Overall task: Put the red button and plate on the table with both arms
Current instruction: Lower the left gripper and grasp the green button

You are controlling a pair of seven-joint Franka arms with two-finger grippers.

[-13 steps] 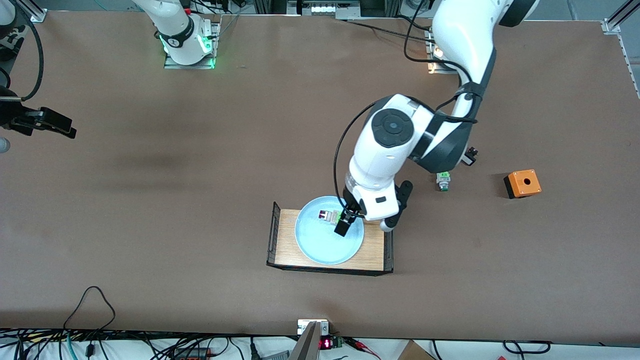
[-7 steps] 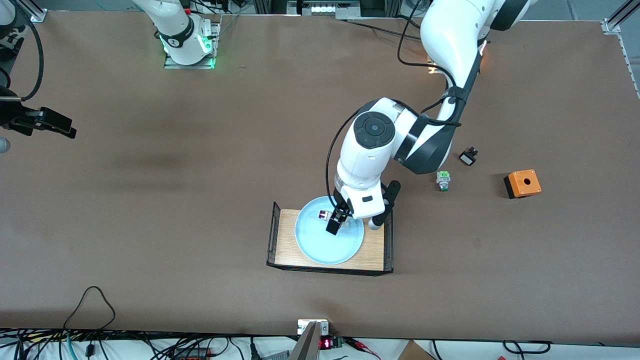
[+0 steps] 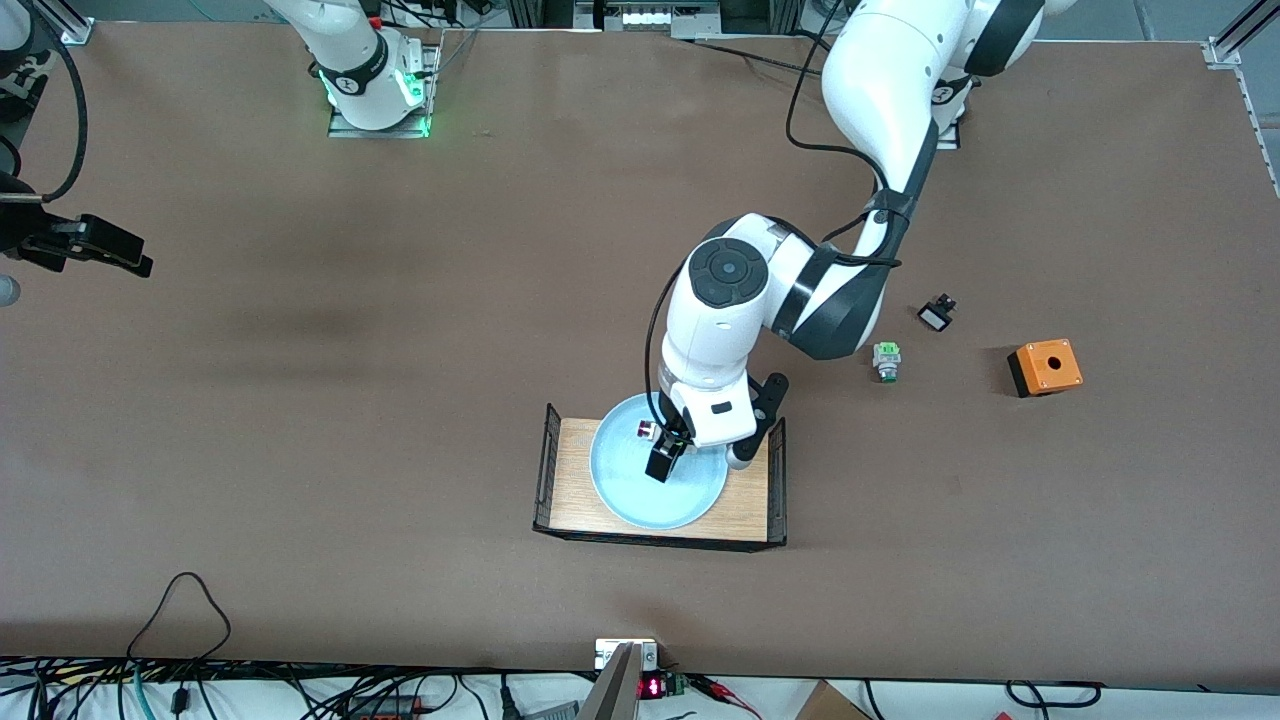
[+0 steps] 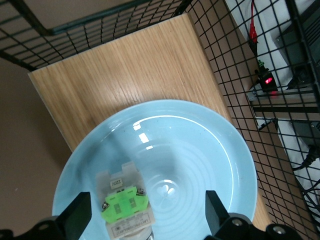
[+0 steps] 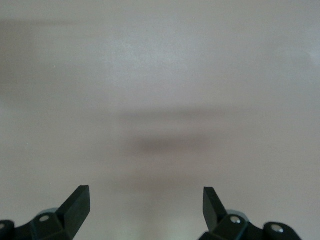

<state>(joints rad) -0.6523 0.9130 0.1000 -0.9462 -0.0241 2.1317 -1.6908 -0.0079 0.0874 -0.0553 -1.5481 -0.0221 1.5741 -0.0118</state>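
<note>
The left gripper (image 4: pixel 145 220) hangs spread wide over the red button (image 4: pixel 126 205), gripping nothing. The button lies at the plate (image 3: pixel 620 495)'s twelve o'clock. The right gripper (image 5: pixel 145 210) waits open and empty.

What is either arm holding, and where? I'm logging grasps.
Nothing. The left gripper is open around the red button on the plate; the right gripper is open.

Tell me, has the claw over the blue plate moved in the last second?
Yes. The left gripper has come down over the plate, closing on the red button, jaws open.
</note>
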